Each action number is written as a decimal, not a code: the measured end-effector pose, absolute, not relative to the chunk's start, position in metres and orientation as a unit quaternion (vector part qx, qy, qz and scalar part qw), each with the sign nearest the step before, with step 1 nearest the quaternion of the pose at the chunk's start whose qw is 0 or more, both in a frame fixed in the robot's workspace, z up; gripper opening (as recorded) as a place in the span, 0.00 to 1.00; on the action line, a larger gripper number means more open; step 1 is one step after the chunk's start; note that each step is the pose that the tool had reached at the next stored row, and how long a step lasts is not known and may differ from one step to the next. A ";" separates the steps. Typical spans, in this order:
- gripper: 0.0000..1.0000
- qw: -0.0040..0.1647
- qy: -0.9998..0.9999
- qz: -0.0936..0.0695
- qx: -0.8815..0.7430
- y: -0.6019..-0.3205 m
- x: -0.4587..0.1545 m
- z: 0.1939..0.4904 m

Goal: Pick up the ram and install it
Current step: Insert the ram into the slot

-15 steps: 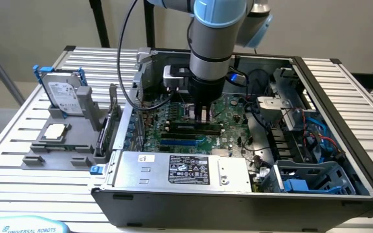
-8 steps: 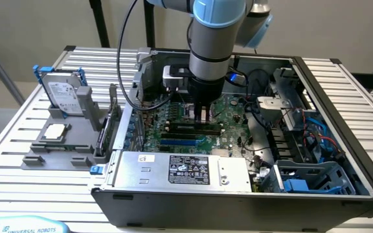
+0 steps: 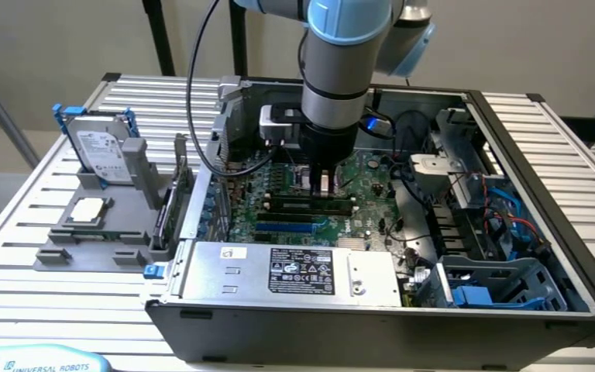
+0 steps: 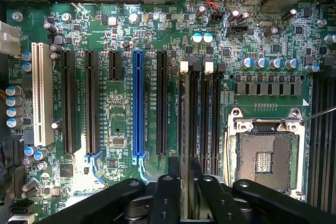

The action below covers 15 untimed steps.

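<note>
1. While the arm hangs inside the open computer case [image 3: 545,232], the claw [image 3: 324,182] sits right over the motherboard's memory slots [image 4: 202,114].
2. Look at the ram [image 4: 184,145]: it stands on edge in a slot beside the empty processor socket [image 4: 265,156], running up between the claw's fingers [image 4: 160,200].
3. Clamped or letting go? I cannot tell.
4. Pickup's done; full seating isn't confirmed.

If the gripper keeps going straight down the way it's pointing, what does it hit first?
Most likely the memory slots on the motherboard: the gripper points straight down at them, with the ram standing edge-on between its fingers. How much gap remains is unclear.
</note>
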State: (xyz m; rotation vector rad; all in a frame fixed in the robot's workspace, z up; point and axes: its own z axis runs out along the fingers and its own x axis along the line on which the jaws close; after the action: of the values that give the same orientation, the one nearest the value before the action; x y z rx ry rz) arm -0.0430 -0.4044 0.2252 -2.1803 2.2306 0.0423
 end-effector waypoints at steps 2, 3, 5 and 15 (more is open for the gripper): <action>0.28 0.011 0.715 0.014 -0.699 -0.404 -0.043 0.225; 0.28 0.011 0.715 0.014 -0.699 -0.404 -0.043 0.226; 0.28 0.011 0.715 0.014 -0.699 -0.404 -0.043 0.229; 0.25 0.014 0.715 0.017 -0.699 -0.404 -0.043 0.248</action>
State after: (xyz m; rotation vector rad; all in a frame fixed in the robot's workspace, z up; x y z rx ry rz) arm -0.0430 -0.4043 0.2479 -2.1756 2.2257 0.0524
